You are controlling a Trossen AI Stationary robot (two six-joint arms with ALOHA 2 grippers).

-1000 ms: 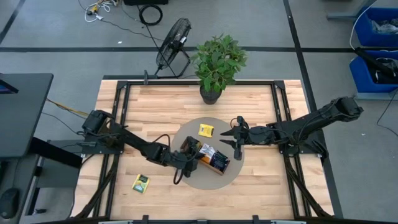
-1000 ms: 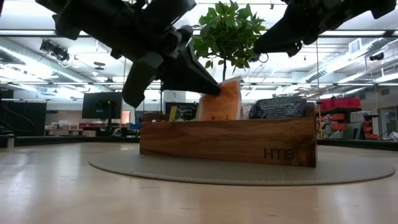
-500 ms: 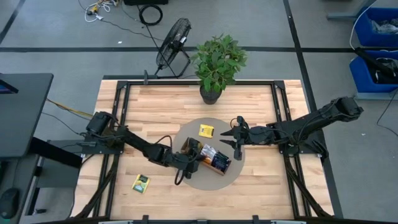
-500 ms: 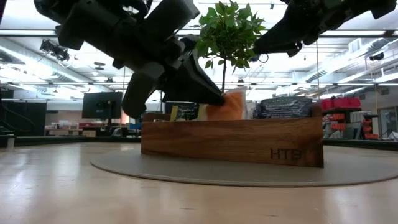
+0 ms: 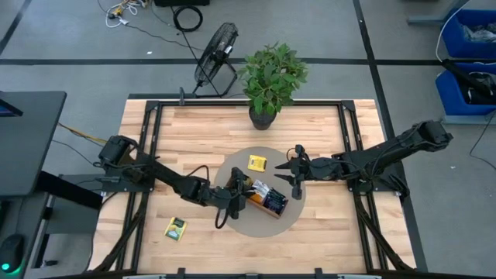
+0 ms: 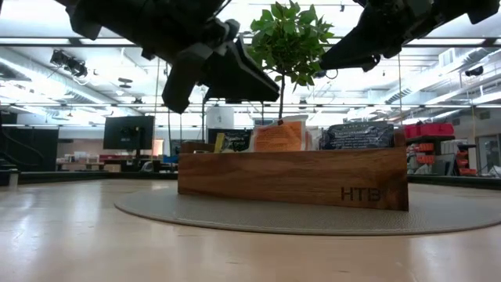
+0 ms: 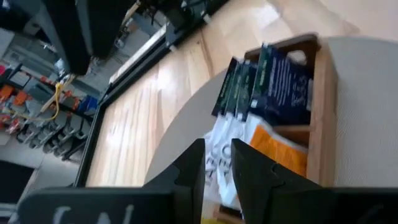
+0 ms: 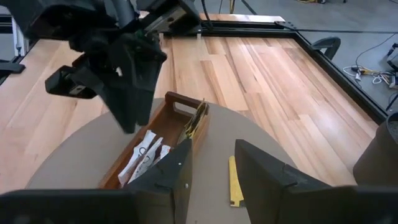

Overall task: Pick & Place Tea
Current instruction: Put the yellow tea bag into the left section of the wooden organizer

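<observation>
The left pincer (image 6: 235, 74) is rising clear of the wooden compartment tray (image 6: 293, 178), its fingers parted a little and grasping nothing, where a second ago it was pinching an orange tea sachet (image 6: 279, 136) down among the compartments. That sachet is now standing upright in the tray on its own, between a yellow-green sachet (image 6: 232, 141) on its left and dark blue sachets (image 6: 356, 135) on its right, so this placement looks finished. In the high view the tray (image 5: 261, 195) is sitting on a round grey mat (image 5: 232, 221), with the left pincer (image 5: 236, 192) over its left end. The right pincer (image 5: 293, 172) is waiting at the mat's right edge, jaws parted and empty. Two sachets are waiting outside the tray: a yellow one (image 5: 256, 162) on the mat's far side and another (image 5: 175, 228) on the bare wooden surface (image 5: 194, 132) near the left, probably the next picks.
</observation>
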